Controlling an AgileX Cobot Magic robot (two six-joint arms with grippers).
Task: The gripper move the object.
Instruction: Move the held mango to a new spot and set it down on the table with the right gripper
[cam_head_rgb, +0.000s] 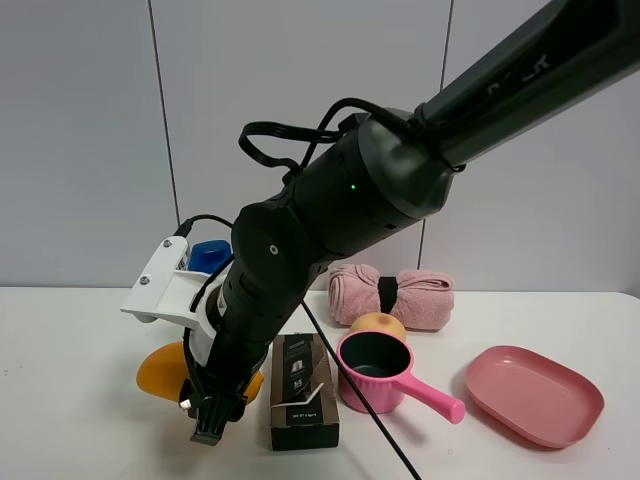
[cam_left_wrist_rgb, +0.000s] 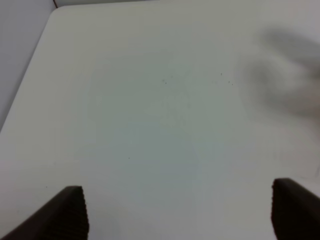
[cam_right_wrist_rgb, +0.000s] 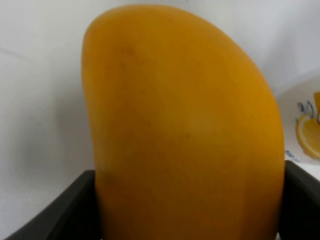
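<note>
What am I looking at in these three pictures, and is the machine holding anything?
This is a two-armed robot at a white table. The high picture is from a camera above it; the other two come from cameras on the wrists, looking along the fingers. The right arm's fingers hug a mango on both sides, seemingly gripping it. The left arm's fingers are spread open, holding nothing. Also on the table: a black box, pink pot, pink plate, rolled pink towel, a peach and a blue-capped bottle.
</note>
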